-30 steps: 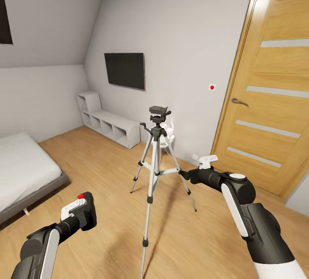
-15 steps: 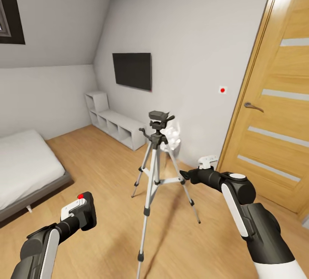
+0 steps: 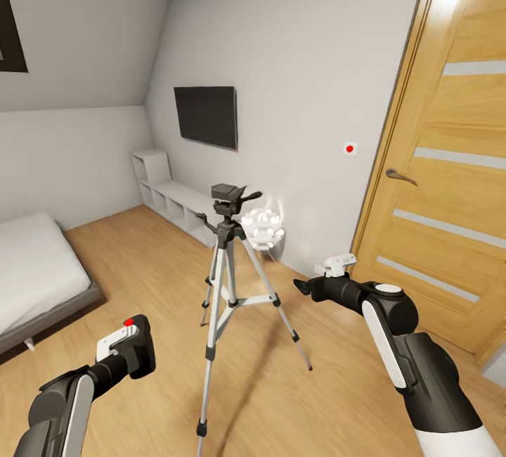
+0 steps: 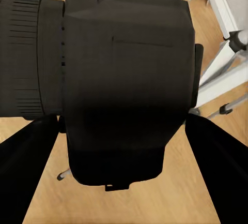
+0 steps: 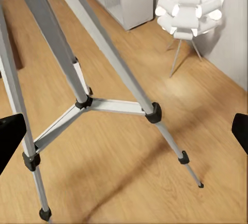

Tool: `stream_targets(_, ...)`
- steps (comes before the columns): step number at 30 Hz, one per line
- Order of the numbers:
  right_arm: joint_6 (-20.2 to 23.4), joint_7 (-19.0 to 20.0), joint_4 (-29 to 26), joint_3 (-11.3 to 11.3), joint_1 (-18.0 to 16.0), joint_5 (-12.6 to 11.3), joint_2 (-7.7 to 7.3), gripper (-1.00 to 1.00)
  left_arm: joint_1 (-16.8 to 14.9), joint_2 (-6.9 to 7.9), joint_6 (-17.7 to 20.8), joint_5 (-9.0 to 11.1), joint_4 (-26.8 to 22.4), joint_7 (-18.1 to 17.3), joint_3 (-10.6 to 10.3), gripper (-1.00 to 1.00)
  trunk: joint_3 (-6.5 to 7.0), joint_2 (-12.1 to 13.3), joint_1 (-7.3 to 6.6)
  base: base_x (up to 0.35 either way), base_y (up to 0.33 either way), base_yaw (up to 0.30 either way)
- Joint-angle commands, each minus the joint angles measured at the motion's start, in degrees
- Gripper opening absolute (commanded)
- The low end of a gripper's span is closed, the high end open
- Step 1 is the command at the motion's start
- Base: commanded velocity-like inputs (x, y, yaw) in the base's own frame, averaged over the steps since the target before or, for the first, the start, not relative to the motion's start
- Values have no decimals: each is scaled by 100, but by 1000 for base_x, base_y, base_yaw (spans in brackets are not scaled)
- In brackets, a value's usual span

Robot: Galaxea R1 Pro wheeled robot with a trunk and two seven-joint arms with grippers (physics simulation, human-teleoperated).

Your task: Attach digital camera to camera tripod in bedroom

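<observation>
Head view: digital camera (image 3: 139,345) clamped in left gripper (image 3: 126,348), low left, well apart from camera tripod (image 3: 226,281) standing mid-floor. Right gripper (image 3: 314,281) wide open, empty, beside tripod. Ball lamp (image 3: 262,226) behind; door (image 3: 443,183) right.

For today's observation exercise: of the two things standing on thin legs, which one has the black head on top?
The camera tripod; the lamp behind it carries a white spiky ball instead.

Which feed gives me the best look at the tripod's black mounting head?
The head view: the silver-legged tripod stands whole, its black head bare on top. The right wrist view catches just its legs and spreader; the left wrist view, slivers of leg behind the black boxy camera.
</observation>
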Motion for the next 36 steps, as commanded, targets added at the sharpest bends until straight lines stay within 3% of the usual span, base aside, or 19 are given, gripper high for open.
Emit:
stream_targets(1,29,-27,-4,7,-6,-51,-4,100,-8,-7,37,33,-19,-27,62,-100,-13,-14,4,4,-139,13)
stream_targets(11,33,-20,1,42,-6,-68,-10,100,71,-10,107,37,-189,-54,545,-100,-13,-14,4,1,-44,132)
stream_targets(22,1,-12,347,49,133,-20,-41,100,96,-7,123,38,-229,-59,662,-100,-13,-14,4,2,-32,199)
stream_targets(29,7,-13,532,27,185,-31,-311,100,97,-7,124,38,-231,-59,668,-100,-13,-14,4,74,-239,103)
stream_targets(32,101,-58,433,-16,87,-13,-211,100,196,37,202,-24,-327,36,768,-100,-13,-14,4,0,0,0)
stream_targets(36,101,-58,420,-16,52,-13,-197,100,325,37,202,-23,-453,80,902,-100,-13,-14,4,0,0,0)
